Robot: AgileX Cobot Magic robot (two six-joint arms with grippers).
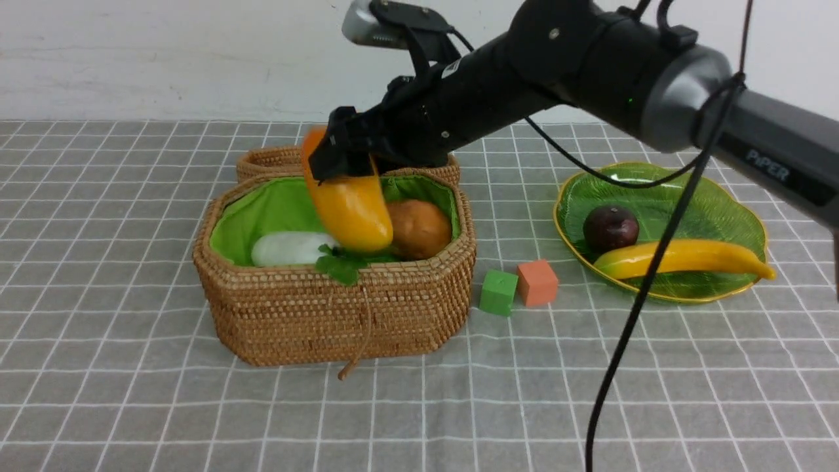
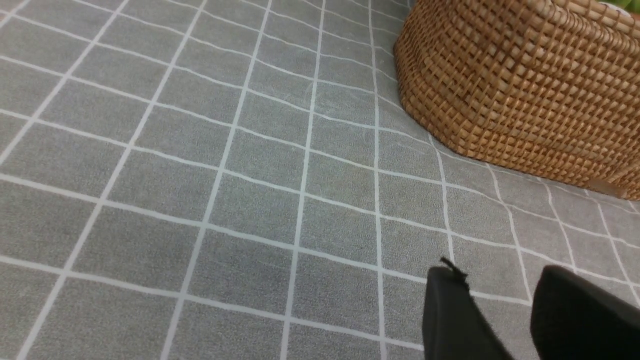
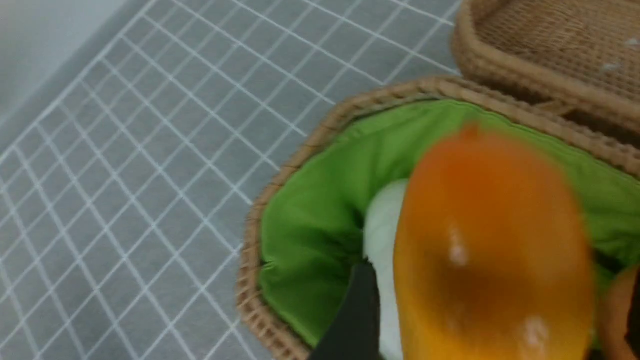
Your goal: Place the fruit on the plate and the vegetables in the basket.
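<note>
My right gripper (image 1: 344, 160) is over the wicker basket (image 1: 314, 314) with its jaws on either side of the orange-yellow oval piece (image 1: 351, 206). In the right wrist view a gap shows between each finger and the piece (image 3: 490, 250), so the gripper is open. The piece's lower end reaches the white radish (image 1: 288, 249) and the potato (image 1: 419, 228) in the basket. The banana (image 1: 682, 257) and the maroon plum (image 1: 611, 227) lie on the green plate (image 1: 721, 203). My left gripper (image 2: 500, 285) is open and empty, low over the cloth near the basket (image 2: 525, 85). No eggplant or pod shows.
A green cube (image 1: 498, 292) and an orange cube (image 1: 537, 282) sit on the cloth between basket and plate. The basket's lid (image 1: 275, 160) lies open behind it, and a cord loop (image 1: 357, 347) hangs down its front. A green leafy bit (image 1: 339, 265) lies at the rim.
</note>
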